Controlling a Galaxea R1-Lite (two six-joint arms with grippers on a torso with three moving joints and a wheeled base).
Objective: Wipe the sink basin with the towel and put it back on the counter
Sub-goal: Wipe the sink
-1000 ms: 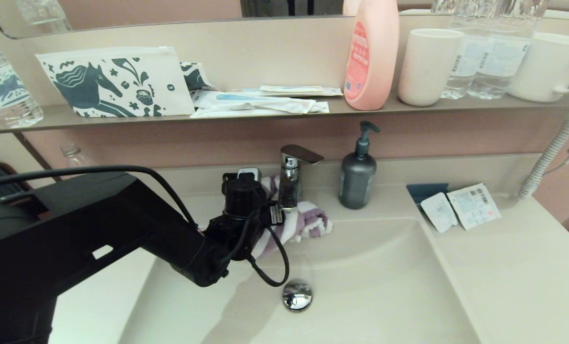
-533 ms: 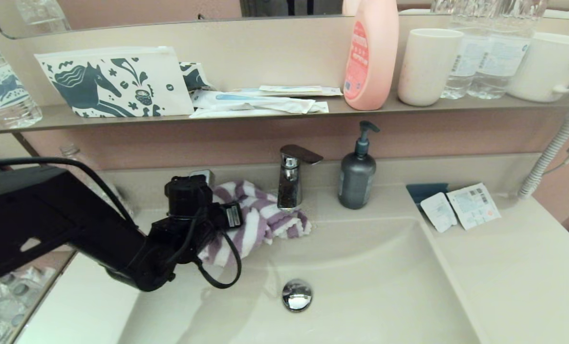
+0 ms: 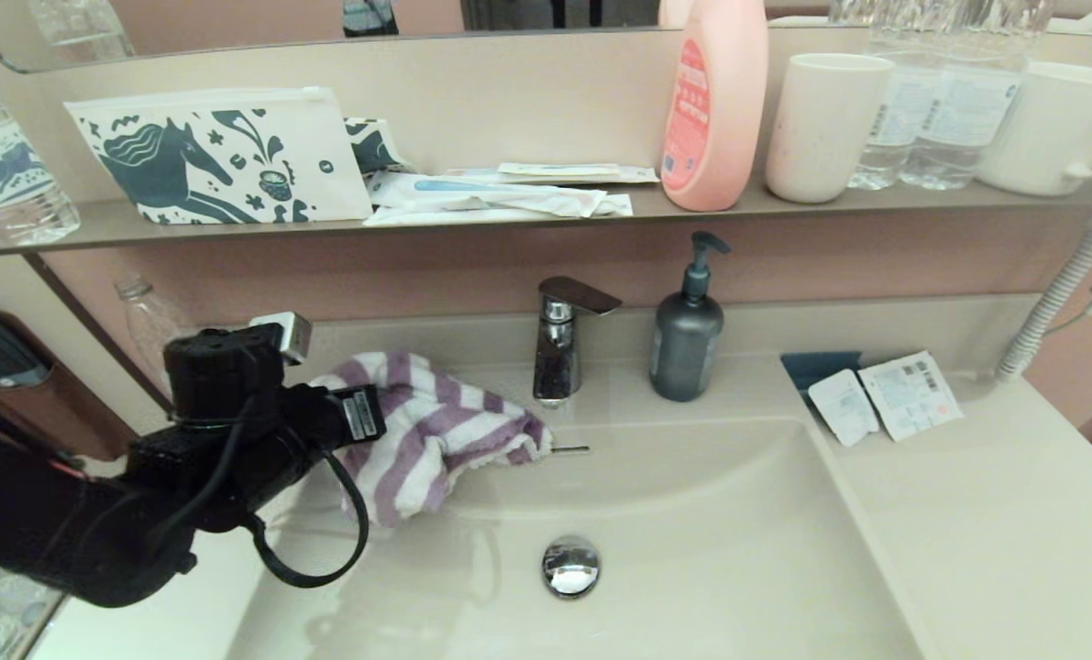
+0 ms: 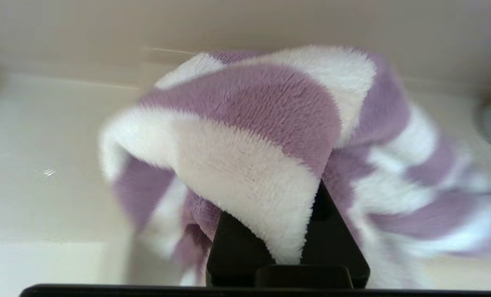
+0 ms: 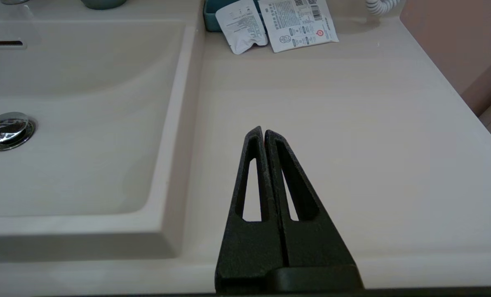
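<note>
The towel (image 3: 435, 435) hangs over the sink basin's (image 3: 692, 550) back-left rim, pinched in the left gripper (image 4: 288, 251). For a good wipe, it should press flat and sweep slowly. The right gripper (image 5: 264, 134), fingers together, waits over the counter (image 5: 352, 144).

The sink basin (image 3: 692, 550) sits in the worktop (image 3: 995, 513), its drain plug (image 3: 570, 566) near the middle. The towel (image 3: 435, 435) drapes over the basin's back left rim, left of the tap (image 3: 559, 344). A soap dispenser (image 3: 686, 330) stands right of the tap; sachets (image 3: 885, 396) lie farther right.
</note>
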